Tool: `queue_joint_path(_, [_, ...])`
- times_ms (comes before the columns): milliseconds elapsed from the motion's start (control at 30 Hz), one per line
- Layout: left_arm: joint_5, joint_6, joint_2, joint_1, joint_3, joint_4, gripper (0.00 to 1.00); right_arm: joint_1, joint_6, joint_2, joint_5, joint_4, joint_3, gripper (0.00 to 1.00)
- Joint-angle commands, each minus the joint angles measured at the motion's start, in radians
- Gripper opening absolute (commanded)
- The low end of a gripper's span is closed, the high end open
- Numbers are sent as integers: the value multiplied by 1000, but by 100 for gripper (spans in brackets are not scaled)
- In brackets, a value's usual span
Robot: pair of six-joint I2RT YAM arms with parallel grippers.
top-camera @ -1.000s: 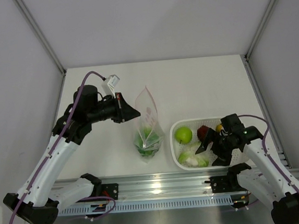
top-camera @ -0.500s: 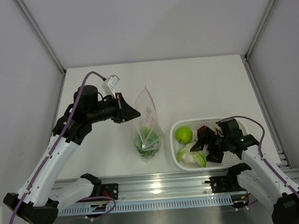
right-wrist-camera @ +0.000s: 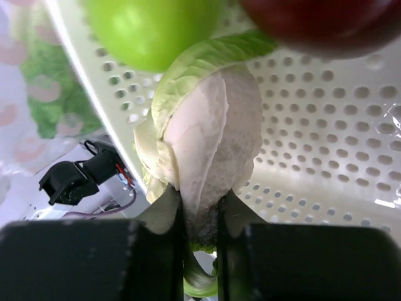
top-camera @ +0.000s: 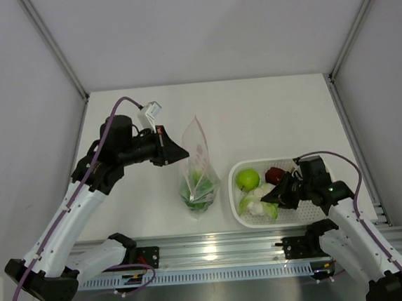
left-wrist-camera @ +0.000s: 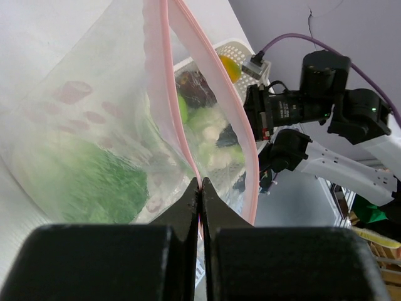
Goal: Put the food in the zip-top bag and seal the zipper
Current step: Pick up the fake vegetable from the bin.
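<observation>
Looking at the nearest stuff first: the right fingers [right-wrist-camera: 175, 219] are pinched in narrow on the stem end of the cauliflower [right-wrist-camera: 210, 132], which sits in the white basket [right-wrist-camera: 313, 125] near the table's front edge. It's toy food, so my guess is light and fairly hard, with a smooth rounded head that could squirt out of a pinch. The stem end with its leaf collar looks like the sensible place to grab. Also in the basket are the green apple [right-wrist-camera: 150, 28] and dark red apple [right-wrist-camera: 319, 22], both right beside the cauliflower, plus a yellow-orange fruit [left-wrist-camera: 230, 68] I can only spot from the left wrist camera. Those round ones look slippery and probably want a grip across the middle.

Further out and to the left, the zip-top bag [top-camera: 197, 175] stands on the table [top-camera: 268, 109] with the lettuce [left-wrist-camera: 94, 182] already in the bottom. It's thin floppy film and I doubt it would stay open by itself. Farthest back, the left fingers [left-wrist-camera: 191, 207] are clamped tight on the pink zipper [left-wrist-camera: 166, 81], holding the mouth up and parted.
</observation>
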Motion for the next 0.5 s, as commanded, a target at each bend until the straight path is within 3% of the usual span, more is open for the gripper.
queue_joint_path(0, [23, -12, -8, 6, 3, 30, 0, -2, -37, -15, 33, -110, 153, 4])
queue_joint_path(267, [33, -14, 17, 6, 6, 48, 1, -1, -160, 80, 125, -340, 558, 0])
queue_joint_path(467, [49, -29, 30, 6, -4, 71, 1, 31, -195, 241, 155, -314, 857, 0])
